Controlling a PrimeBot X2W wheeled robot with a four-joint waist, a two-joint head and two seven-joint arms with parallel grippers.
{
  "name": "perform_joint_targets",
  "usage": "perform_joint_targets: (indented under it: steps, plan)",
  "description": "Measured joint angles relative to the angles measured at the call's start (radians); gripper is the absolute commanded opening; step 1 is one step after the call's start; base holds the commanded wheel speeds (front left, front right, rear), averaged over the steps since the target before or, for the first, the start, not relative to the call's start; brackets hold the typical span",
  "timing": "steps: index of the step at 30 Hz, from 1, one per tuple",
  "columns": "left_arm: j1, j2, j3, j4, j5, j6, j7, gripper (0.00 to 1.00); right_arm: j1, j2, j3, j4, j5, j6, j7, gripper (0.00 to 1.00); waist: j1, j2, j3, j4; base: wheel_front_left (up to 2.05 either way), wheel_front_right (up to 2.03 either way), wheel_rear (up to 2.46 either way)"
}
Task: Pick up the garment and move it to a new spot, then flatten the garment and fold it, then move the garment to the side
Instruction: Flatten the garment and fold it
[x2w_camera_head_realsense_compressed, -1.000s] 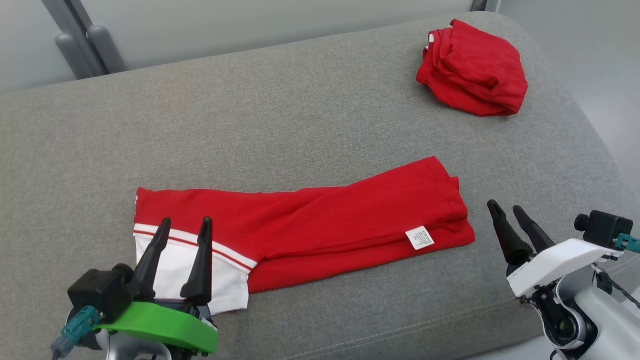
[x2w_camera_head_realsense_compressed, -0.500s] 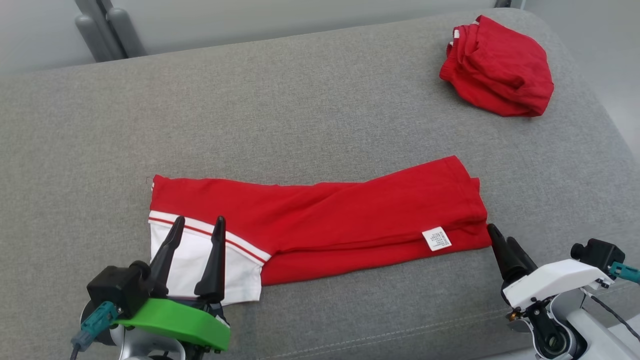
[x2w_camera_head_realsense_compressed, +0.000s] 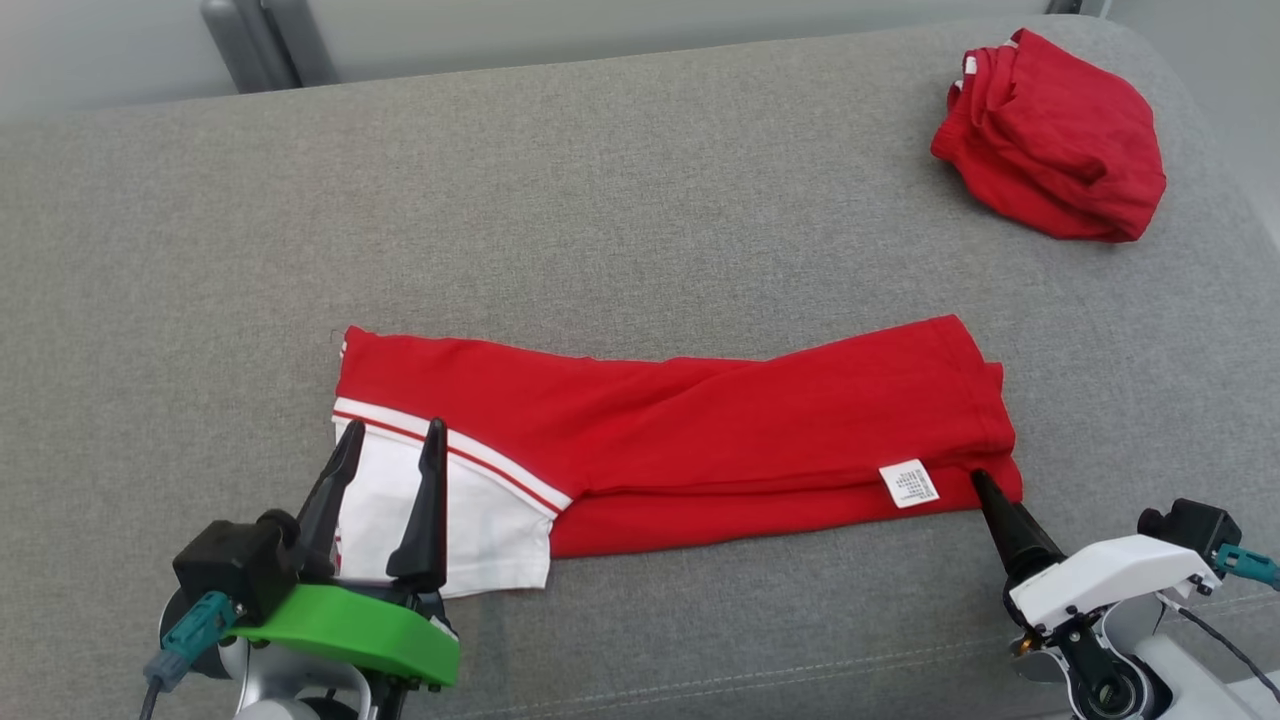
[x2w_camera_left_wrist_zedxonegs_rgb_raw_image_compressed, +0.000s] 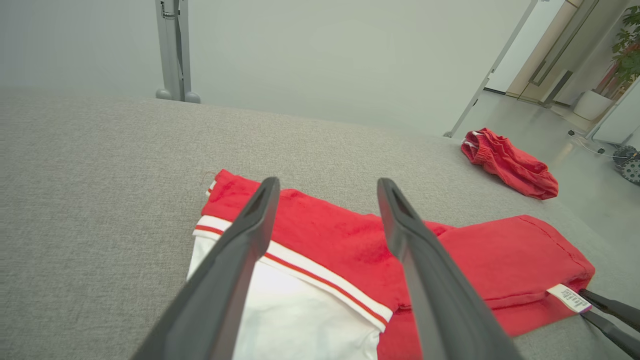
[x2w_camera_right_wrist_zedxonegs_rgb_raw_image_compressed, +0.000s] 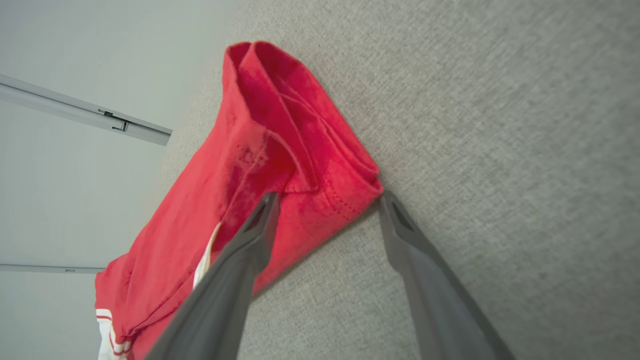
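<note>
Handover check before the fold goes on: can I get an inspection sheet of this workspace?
Surface: grey fabric cushion, smooth.
Job's things: red garment with white end, folded into a long strip, lying flat; white label near its right end.
Clutter: bundled red clothing at the far right corner.
Grippers: left gripper open above the white end; right gripper open, astride the strip's right corner.
Cables: left teal plug with lead at the left wrist; right teal plug at the right wrist.
Surroundings: grey post behind the cushion; pale wall; potted plant by a doorway.
</note>
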Motion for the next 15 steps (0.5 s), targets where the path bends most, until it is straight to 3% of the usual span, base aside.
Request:
perform_joint_targets:
  steps: [15]
  plan:
    - [0.0, 0.0, 0.002, 0.011, 0.019, 0.0, -0.009, 1.0, -0.062, 0.007, 0.006, 0.046, 0.001, 0.047, 0.013, 1.0, 0.0, 0.0, -0.005, 0.016, 0.0, 0.0, 0.0]
